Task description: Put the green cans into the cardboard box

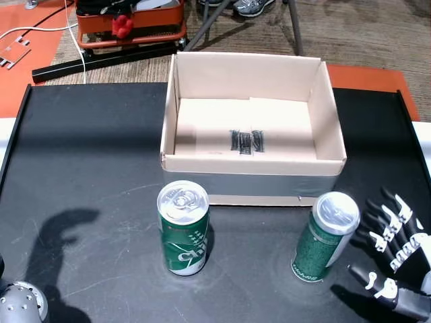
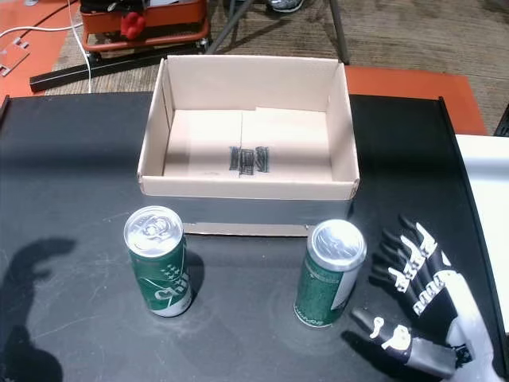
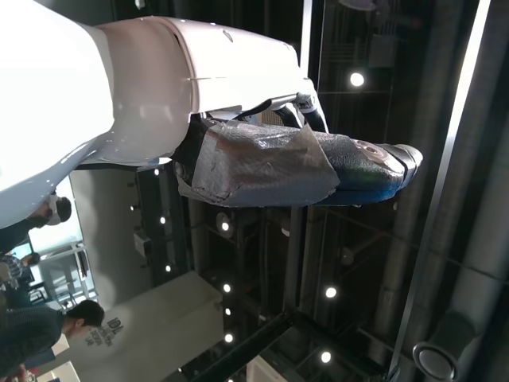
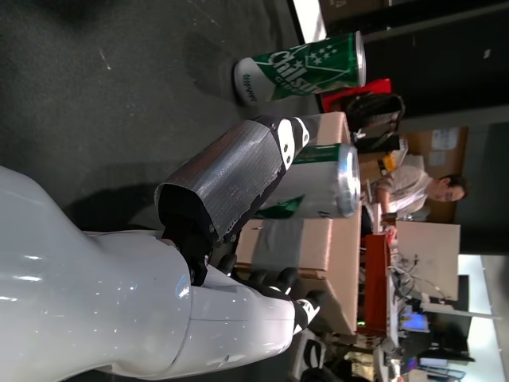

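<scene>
Right hand (image 2: 421, 298) is spread beside the nearer green can (image 2: 329, 273) on the table (image 2: 71, 159), not yet gripping — a glancing finger could topple it. The other can (image 2: 158, 260) stands before the empty cardboard box (image 2: 248, 189); left hand is raised and empty.

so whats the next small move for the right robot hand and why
Probably slide the right robot hand toward the nearer green can and close the fingers around its side. The hand is open beside that can, not touching it, and the can stands upright in front of the empty cardboard box. The other green can is farther off to the left.
</scene>
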